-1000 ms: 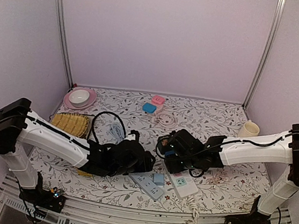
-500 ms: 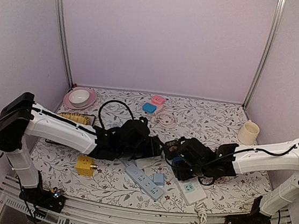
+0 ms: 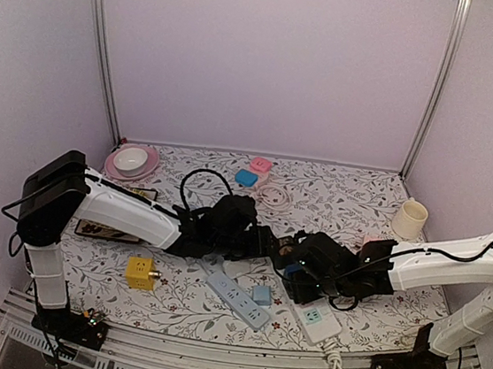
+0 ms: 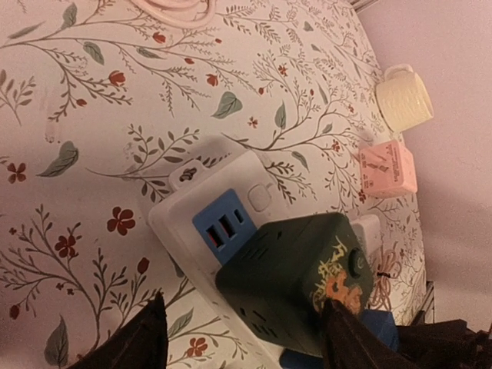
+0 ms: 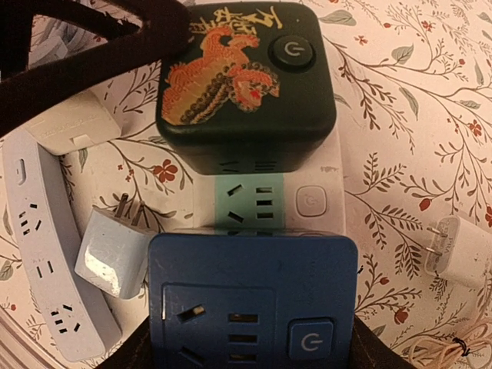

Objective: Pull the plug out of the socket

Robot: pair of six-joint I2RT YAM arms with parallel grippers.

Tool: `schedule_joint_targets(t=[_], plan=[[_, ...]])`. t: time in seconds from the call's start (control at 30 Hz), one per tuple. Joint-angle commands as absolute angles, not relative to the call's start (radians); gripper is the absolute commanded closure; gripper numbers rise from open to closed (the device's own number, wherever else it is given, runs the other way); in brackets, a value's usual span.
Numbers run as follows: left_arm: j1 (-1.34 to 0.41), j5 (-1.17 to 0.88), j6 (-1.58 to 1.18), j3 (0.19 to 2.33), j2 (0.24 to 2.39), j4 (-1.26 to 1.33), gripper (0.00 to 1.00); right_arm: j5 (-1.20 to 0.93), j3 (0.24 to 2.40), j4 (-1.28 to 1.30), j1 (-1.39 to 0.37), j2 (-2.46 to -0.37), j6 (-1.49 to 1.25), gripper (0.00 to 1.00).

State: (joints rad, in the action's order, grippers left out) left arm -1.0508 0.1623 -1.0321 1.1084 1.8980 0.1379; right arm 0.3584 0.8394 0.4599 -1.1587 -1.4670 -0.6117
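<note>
Bench [image 3: 386, 209] has a floral-print cloth on it, w/ plain lilac walls [image 3: 269, 62] and alu posts [image 3: 101, 52] in the back corners. Task bit: dark green cube plug [image 4: 296, 280], glossy w/ rounded corners, sits plugged on the white strip [image 4: 231, 181] mid-bench. It has an orange-gold dragon [image 5: 219, 73] on top + gold characters, too small to read. The strip's green socket panel [image 5: 250, 204] shows btw it and the blue cube [image 5: 254, 300]; both cubes have a power-symbol btn. Left claw [image 4: 244, 304] is open, fingers [image 4: 150, 338] either side of the green cube, not clamped afaict. Right claw [image 5: 254, 342] looks clamped on the blue cube. A pale blue plug [image 5: 114, 250] lies loose just beside it.
</note>
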Motion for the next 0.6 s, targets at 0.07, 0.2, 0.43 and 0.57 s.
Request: schedule_joint_targets(t=[0.07, 0.2, 0.43, 0.57], plan=[[-1.054, 0.13, -1.027, 1.071, 1.898, 0.21, 0.31, 0.331, 0.908, 0.444, -1.177, -1.473, -0.597, 0.71], [-1.065, 0.148, -1.04, 1.067, 1.907, 0.186, 0.31, 0.336, 0.936, 0.442, -1.18, -1.5, -0.587, 0.71], [-1.089, 0.201, -1.064, 1.072, 1.936, 0.104, 0.3, 0.385, 0.977, 0.453, -1.18, -1.525, -0.575, 0.71], [-1.092, 0.195, -1.083, 1.093, 1.998, 0.07, 0.3, 0.414, 1.013, 0.473, -1.18, -1.538, -0.557, 0.71]])
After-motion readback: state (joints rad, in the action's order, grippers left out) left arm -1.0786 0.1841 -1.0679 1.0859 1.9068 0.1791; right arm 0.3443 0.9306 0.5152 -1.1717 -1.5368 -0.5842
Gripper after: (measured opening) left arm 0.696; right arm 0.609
